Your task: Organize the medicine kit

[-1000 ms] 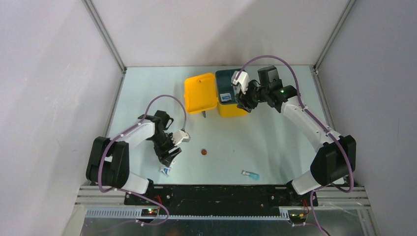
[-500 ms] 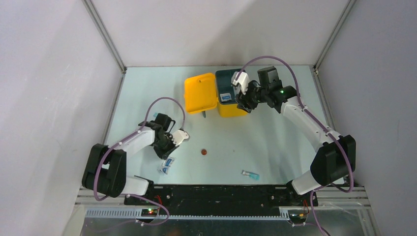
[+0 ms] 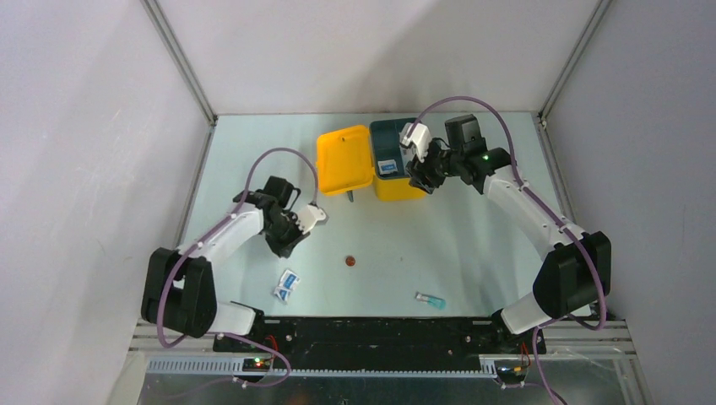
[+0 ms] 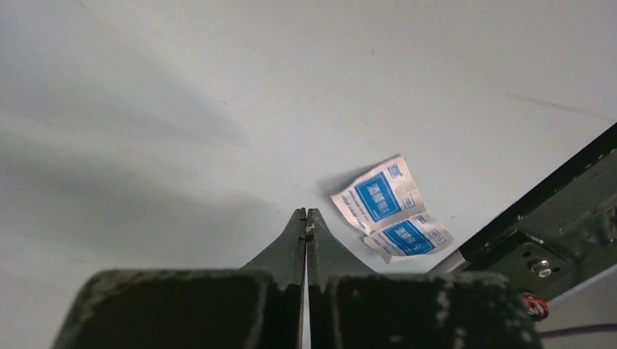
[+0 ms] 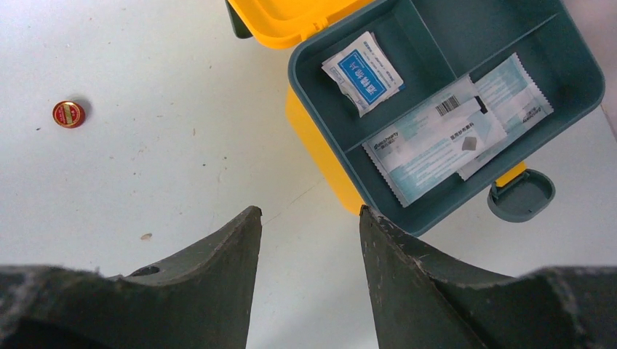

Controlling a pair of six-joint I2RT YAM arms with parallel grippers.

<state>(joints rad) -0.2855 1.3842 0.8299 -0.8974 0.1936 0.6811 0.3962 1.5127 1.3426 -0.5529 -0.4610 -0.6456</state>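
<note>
The medicine kit [image 3: 393,187] is seen near the far edge of the table [image 3: 473,245], about the middle. Its yellow lid [image 3: 344,159] is laid open to the left. A dark teal tray [image 5: 451,36] is set in the box. One small white and blue sachet [image 5: 362,71] is kept in one part of the tray, and two long pale packets [image 5: 436,138] in the other part. The right gripper [image 5: 309,211] is held just beside the kit with its fingers spread apart and nothing between them. The left gripper [image 4: 306,214] is closed tight on nothing, over the left part of the table. Two joined sachets [image 4: 389,211] are laid flat by the near edge, apart from it. A small red round thing [image 3: 347,261] is seen in the middle of the table, and a small tube [image 3: 431,300] by the near edge.
</note>
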